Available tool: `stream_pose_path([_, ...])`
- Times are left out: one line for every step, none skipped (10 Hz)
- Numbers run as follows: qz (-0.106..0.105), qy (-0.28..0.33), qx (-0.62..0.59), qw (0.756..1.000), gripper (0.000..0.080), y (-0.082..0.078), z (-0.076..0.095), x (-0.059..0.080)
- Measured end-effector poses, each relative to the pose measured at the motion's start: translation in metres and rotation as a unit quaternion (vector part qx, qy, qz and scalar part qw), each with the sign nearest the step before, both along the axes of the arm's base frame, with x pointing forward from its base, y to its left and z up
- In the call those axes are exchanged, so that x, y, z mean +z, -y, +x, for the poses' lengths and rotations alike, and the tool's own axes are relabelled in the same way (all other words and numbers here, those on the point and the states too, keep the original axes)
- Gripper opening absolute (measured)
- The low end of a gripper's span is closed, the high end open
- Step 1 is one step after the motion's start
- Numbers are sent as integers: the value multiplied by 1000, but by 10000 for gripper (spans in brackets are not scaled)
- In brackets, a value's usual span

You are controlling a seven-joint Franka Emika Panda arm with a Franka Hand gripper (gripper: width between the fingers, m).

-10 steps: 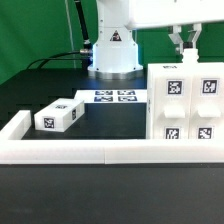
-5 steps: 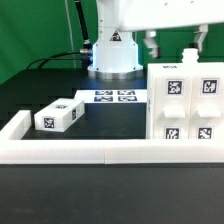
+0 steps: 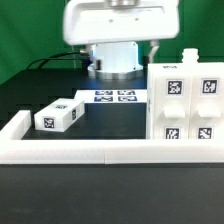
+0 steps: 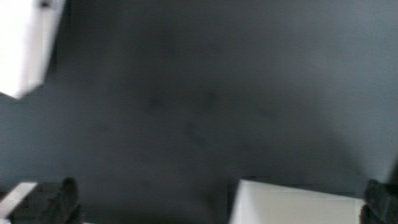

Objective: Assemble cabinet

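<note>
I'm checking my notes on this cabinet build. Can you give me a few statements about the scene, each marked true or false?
1. The small cabinet part lies apart from the big cabinet box. True.
2. The tool is shut on a part. False: it is open, its fingers wide apart.
3. The marker board lies on top of the big cabinet box. False: it lies flat on the table.
4. The big cabinet box shows tags on its front. True.
</note>
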State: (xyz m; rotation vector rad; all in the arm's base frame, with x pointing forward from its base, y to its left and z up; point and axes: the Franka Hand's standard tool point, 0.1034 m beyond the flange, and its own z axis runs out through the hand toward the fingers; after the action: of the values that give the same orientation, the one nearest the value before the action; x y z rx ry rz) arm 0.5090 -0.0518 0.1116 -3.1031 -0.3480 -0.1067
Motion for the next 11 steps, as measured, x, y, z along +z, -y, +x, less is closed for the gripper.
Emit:
stream_pose_path([0, 0, -9, 1000, 796, -1, 0, 0])
stream_pose_path([1, -1, -6, 1000, 797, -3, 0, -1])
stream_pose_path([1, -1, -7, 1000, 797, -2, 0, -1])
stream_pose_path([1, -1, -7, 1000, 797, -2, 0, -1])
stream_pose_path([3, -6, -21, 1000, 797, -2, -4, -3])
stream_pose_path([7, -41, -78, 996, 797, 7, -21, -11])
stream_pose_path([4, -59, -91, 994, 797, 24, -29, -17])
stream_pose_path([1, -74, -109, 991, 797, 44, -34, -26])
stream_pose_path([-1, -81, -123, 989, 797, 60, -35, -31])
stream_pose_path([3, -80, -113, 990, 797, 78, -37, -37])
stream_pose_path([3, -81, -116, 990, 797, 78, -37, -37])
